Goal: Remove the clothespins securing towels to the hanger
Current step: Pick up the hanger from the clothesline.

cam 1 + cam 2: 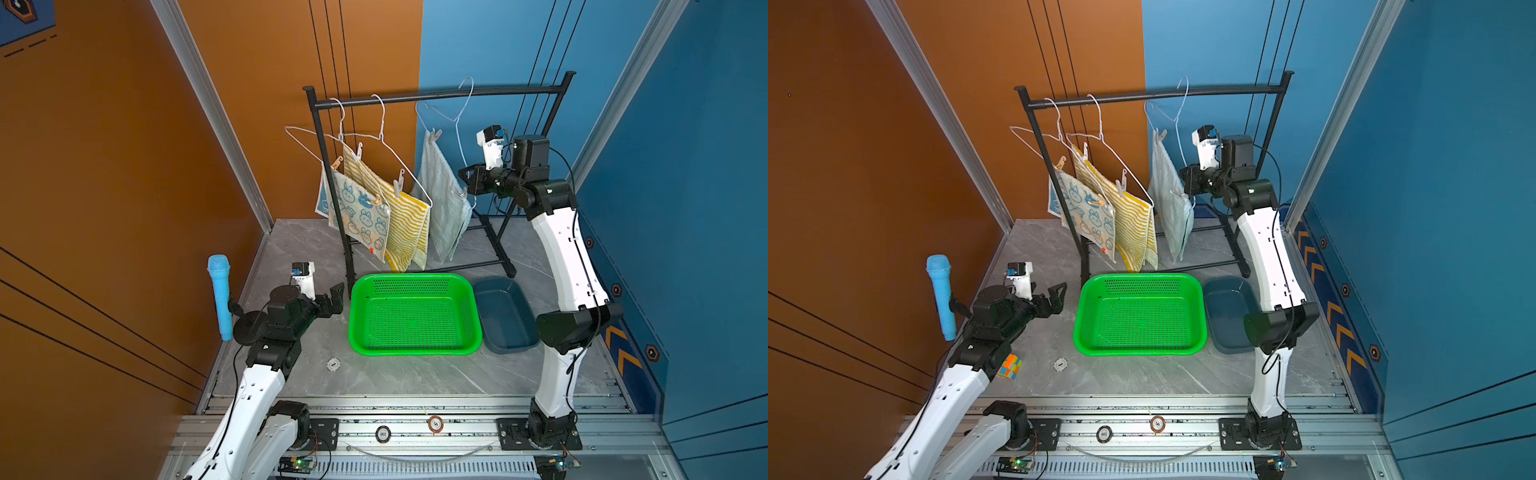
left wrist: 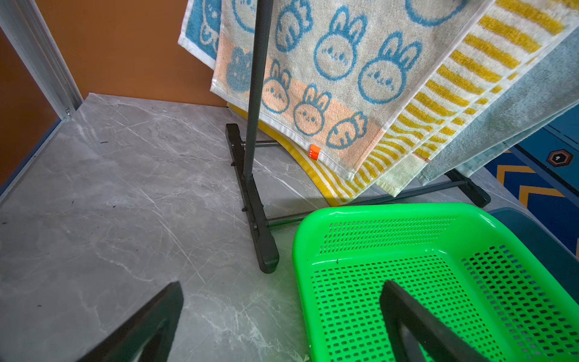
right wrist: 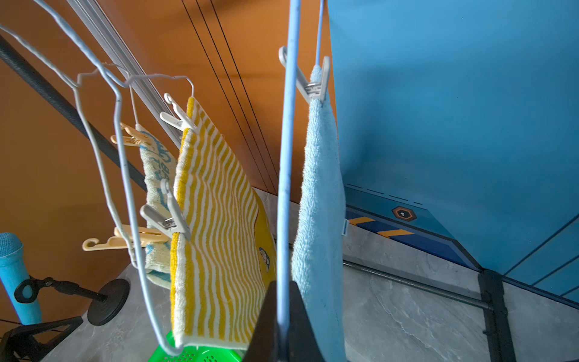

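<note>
Three towels hang from white wire hangers on a black rack (image 1: 436,93): a bunny-print towel (image 1: 361,216), a yellow striped towel (image 1: 409,224) and a pale blue-green towel (image 1: 440,195). Pale clothespins (image 1: 399,183) clip each towel to its hanger. My right gripper (image 1: 467,185) is raised at the near end of the blue-green towel, beside its lower clothespin (image 1: 462,193). In the right wrist view this gripper (image 3: 283,288) is shut on the hanger wire (image 3: 286,156), and the far clothespin (image 3: 313,84) grips the towel's top corner. My left gripper (image 1: 332,297) hangs low, open and holding nothing.
A green basket (image 1: 415,313) and a dark blue tub (image 1: 505,316) sit in front of the rack. A blue microphone (image 1: 219,295) stands on a stand at the left. A colourful cube (image 1: 1010,366) and a white token (image 1: 333,364) lie near the left arm.
</note>
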`<state>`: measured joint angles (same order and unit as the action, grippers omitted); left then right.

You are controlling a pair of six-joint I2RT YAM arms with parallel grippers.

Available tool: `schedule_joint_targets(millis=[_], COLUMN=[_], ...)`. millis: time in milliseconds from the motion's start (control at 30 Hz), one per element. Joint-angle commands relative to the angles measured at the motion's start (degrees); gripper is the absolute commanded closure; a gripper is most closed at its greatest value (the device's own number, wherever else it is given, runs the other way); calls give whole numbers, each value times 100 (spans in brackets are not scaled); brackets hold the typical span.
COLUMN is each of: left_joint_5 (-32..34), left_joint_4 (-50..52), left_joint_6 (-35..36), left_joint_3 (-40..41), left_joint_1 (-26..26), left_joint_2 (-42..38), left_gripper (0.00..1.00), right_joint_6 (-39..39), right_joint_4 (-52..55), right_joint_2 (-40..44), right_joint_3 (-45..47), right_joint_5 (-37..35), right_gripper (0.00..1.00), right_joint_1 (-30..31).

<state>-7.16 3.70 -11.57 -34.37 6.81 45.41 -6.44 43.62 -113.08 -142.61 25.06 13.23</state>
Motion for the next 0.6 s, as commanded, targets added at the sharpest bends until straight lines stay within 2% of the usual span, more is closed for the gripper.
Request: schedule_joint_targets(millis=[0, 333, 567], left_joint_5=[-205, -786, -903], left_joint_4=[99, 448, 934], left_joint_6=[-12, 201, 623], left_joint_3=[-263, -1068, -1947], left_joint_1=[22, 103, 558], left_joint_2=[-102, -10, 356], left_gripper=[0, 2, 3], right_joint_6=[251, 426, 510], right_joint_4=[-143, 115, 575], right_joint_2=[605, 1880, 3037], right_joint_3=[97, 1090, 2001], right_joint_5=[-83, -541, -787], right_gripper=[100, 100, 100], right_joint_1=[1, -157, -360])
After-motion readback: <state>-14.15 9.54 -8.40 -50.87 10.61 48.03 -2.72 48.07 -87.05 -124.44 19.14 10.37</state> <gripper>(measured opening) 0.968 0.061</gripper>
